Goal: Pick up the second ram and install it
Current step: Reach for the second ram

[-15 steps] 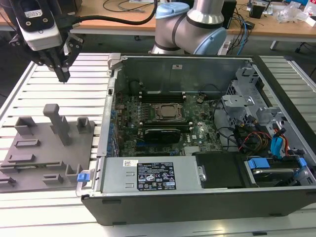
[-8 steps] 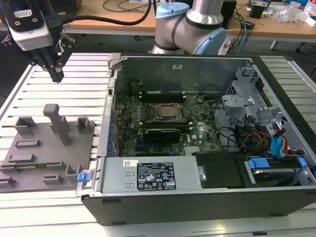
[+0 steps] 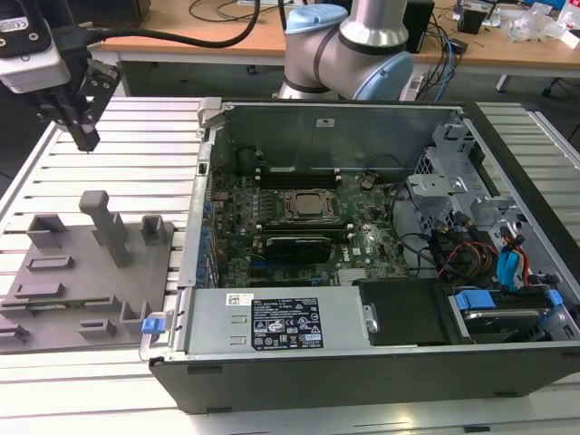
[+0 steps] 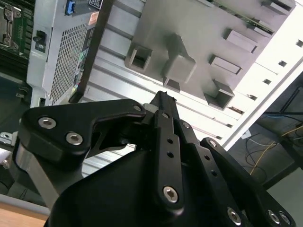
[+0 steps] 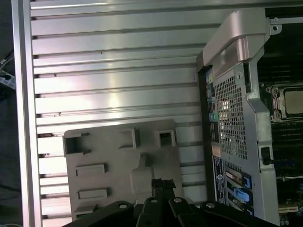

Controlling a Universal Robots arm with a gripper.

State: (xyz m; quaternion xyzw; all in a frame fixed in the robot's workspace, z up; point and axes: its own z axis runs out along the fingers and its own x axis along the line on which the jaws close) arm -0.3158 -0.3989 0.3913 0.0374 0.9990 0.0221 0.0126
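Your tool [image 4: 163, 97] hangs pointing straight down above the grey tray [image 3: 100, 299] (fingers pressed together, gripping nothing), beside the open computer case [image 3: 362, 381].

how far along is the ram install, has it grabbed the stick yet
Early. The hand is shut with nothing in it; it hangs above the grey tray on the exterior view's left, apart from the open computer case. So nothing looks done for this stick: pickup and seating on the motherboard are both left.
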